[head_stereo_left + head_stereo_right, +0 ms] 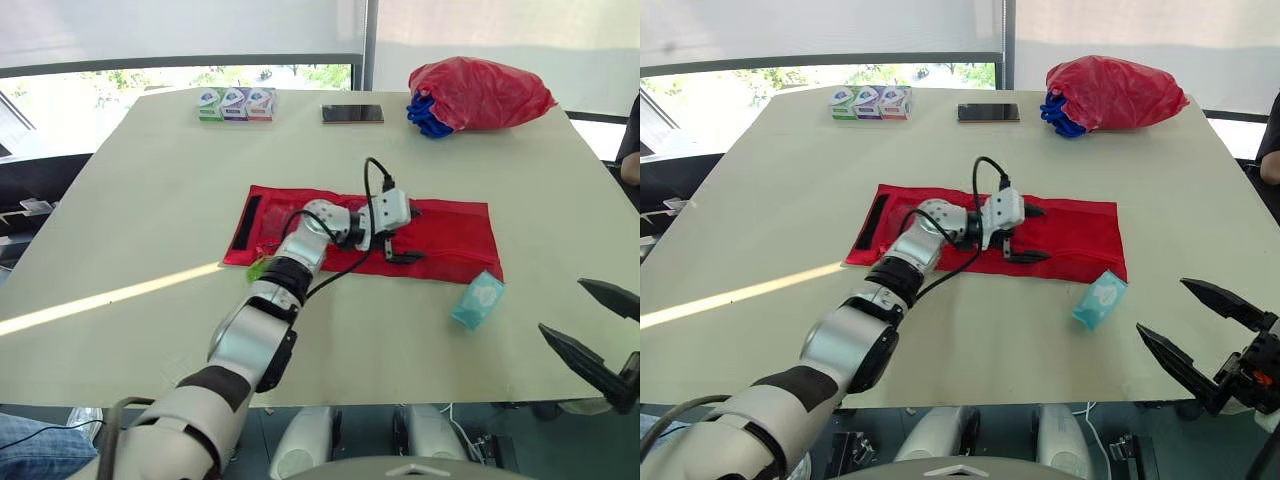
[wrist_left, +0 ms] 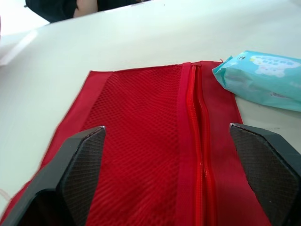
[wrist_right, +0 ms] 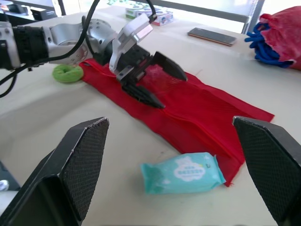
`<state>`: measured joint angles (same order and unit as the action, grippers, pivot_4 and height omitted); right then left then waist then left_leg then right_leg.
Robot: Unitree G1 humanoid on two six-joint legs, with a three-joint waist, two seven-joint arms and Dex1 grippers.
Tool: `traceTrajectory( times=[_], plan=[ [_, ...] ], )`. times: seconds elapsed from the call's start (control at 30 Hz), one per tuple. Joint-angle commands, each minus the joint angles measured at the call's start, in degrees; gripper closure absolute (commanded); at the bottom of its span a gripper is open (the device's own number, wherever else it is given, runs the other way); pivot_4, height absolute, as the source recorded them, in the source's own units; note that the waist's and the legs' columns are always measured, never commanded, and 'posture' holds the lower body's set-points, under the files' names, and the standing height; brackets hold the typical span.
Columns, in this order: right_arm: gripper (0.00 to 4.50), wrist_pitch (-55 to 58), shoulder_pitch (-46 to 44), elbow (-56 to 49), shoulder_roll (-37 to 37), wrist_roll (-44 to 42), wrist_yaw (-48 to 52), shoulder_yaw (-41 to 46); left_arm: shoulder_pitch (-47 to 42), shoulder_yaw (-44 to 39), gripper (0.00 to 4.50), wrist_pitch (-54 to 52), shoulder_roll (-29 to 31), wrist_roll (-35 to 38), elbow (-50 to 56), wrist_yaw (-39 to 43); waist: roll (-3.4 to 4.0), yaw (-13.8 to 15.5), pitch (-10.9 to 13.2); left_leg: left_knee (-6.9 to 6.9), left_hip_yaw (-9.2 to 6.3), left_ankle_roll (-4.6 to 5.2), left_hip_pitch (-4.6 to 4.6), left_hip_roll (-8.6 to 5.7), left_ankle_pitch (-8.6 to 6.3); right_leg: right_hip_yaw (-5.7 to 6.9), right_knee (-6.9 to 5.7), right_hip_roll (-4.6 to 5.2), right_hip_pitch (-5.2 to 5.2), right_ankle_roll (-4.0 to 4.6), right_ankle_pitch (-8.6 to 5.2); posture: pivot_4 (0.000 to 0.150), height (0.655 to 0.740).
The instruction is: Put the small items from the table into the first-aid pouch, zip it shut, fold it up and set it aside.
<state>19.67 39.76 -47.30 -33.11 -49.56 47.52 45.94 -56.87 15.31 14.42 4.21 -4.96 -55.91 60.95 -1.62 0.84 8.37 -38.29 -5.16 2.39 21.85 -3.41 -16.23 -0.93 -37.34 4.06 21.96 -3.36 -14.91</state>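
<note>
The robot's silver and black left arm (image 1: 255,335) is reaching far forward, bending at the elbow and turning toward the right side. A black cable is looping over its grey wrist (image 1: 385,208). The left gripper (image 1: 407,235), with two black fingers, is lying low and pointing right, its fingers spreading wide apart. The right gripper (image 1: 1162,306), with two black pointed fingers, is waiting low on the right, fingers gaping wide too.

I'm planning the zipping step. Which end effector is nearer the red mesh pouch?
Left. The left end effector sits open directly over the red mesh pouch, near its middle. The right end effector, also open, is off the pouch, beyond its near right corner.
</note>
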Motion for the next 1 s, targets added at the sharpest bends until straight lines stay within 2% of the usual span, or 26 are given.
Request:
traceTrajectory(
  times=[0.03,0.33,0.43,0.47,0.67,0.7,1.0],
  plan=[
    [0.00,-1.95,0.02,-1.41,1.11,2.35,-2.05,-0.14,-2.92,1.08,0.04,2.30,-2.02,-2.18,-2.77,-3.60,0.00,0.00,0.00,0.00,0.00,0.00,0.01,-0.01,0.00,0.00,0.00,0.00,0.00,0.00,0.00,0.150,0.7400],
    [0.00,-4.13,0.37,-1.64,2.87,5.02,-3.24,-2.04,-6.43,3.36,0.04,2.72,-6.81,-8.20,-11.23,-13.57,-0.01,-0.01,0.01,0.00,0.01,0.00,0.01,-0.03,0.00,0.00,0.03,0.00,-0.01,-0.03,0.00,0.150,0.7400],
    [0.00,-4.47,0.28,-1.39,2.86,5.24,-3.30,-2.09,-6.65,3.20,0.81,2.09,-8.16,-8.77,-12.64,-15.68,-0.01,0.02,0.01,0.00,0.00,0.00,0.00,-0.03,0.00,0.00,0.04,0.00,-0.03,-0.03,0.00,0.150,0.7400],
    [0.00,-4.57,0.25,-1.34,2.89,5.32,-3.31,-2.15,-6.80,2.90,1.20,1.52,-8.61,-8.88,-13.14,-16.87,-0.01,0.02,0.01,0.00,0.00,0.00,0.00,-0.04,0.00,0.01,0.05,0.00,-0.05,-0.04,0.01,0.150,0.7400],
    [0.00,-4.95,0.27,-1.56,3.31,6.15,-3.75,-3.91,-6.94,0.58,4.03,-1.64,-9.79,-7.70,-14.42,-21.88,0.00,-0.04,0.01,0.01,-0.03,0.01,-0.04,-0.04,-0.01,0.02,0.14,-0.01,-0.12,-0.09,0.03,0.150,0.7400],
    [0.00,-4.92,0.28,-1.62,3.37,6.26,-3.81,-4.25,-6.79,0.11,4.38,-2.40,-9.76,-7.27,-14.39,-22.19,0.01,-0.08,0.01,0.01,-0.03,0.01,-0.04,-0.04,-0.01,0.02,0.14,-0.01,-0.12,-0.09,0.03,0.150,0.7400],
    [0.00,-4.47,-1.40,-1.85,2.95,7.28,-5.20,-8.69,-2.65,-4.45,4.48,-6.05,-5.31,-4.16,-9.76,-22.73,0.07,-0.35,-0.01,0.04,0.00,0.00,-0.10,0.00,0.00,-0.01,0.14,-0.02,-0.12,-0.09,0.04,0.150,0.7400]
  ],
)
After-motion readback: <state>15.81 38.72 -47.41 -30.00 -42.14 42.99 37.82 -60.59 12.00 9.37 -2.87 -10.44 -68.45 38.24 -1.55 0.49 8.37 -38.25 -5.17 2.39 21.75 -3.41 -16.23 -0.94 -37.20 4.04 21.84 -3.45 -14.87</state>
